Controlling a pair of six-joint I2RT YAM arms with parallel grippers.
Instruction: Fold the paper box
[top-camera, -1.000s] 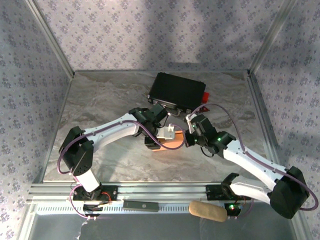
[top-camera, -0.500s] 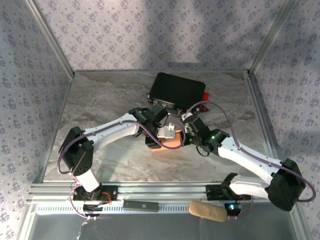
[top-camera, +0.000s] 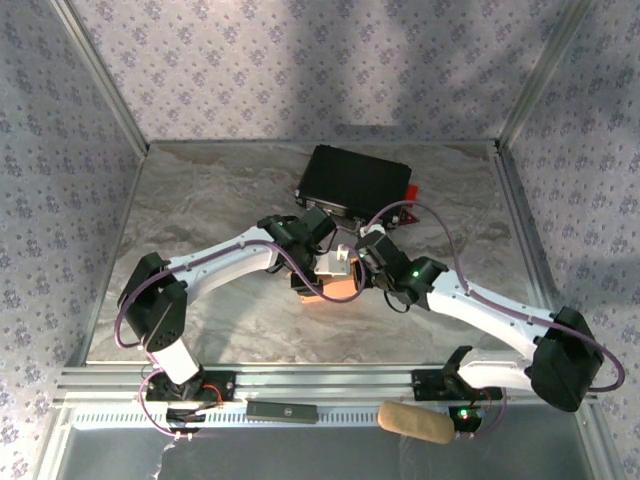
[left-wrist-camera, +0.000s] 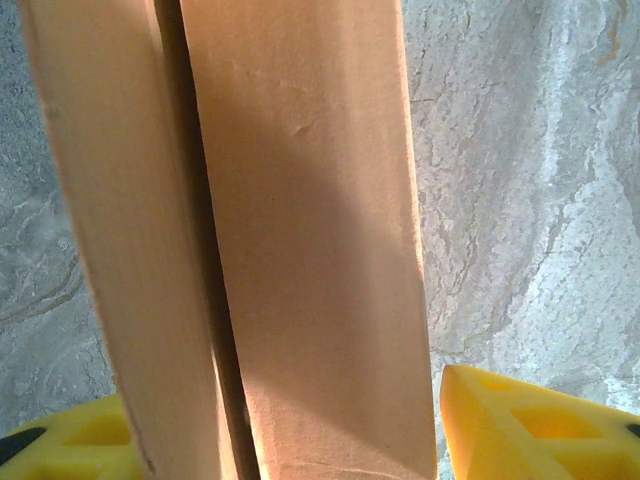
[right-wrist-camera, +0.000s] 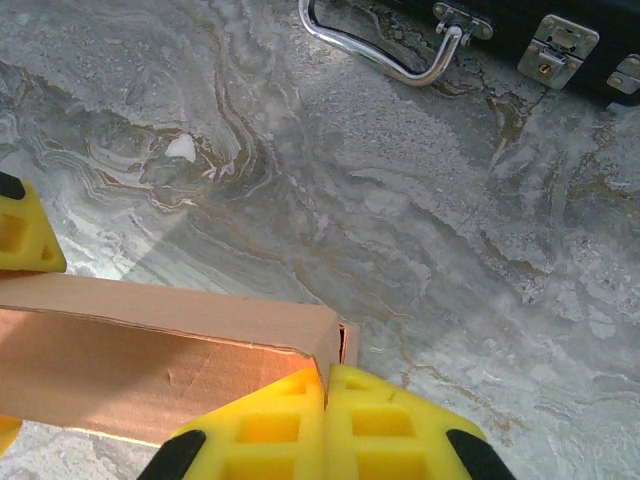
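The paper box (top-camera: 340, 288) is held above the tabletop (top-camera: 200, 220), grasped across its sides by the left pincer (left-wrist-camera: 290, 440); the clenched, empty right pincer (right-wrist-camera: 327, 420) touches its end corner, where a hard push could crush the thin wall. The left wrist view reveals a panel gap (left-wrist-camera: 195, 250) that the overhead view hides

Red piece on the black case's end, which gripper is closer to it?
Right. The right gripper is at the paper box's right end, below-left of the red piece in the top view; the left gripper straddles the box farther left.
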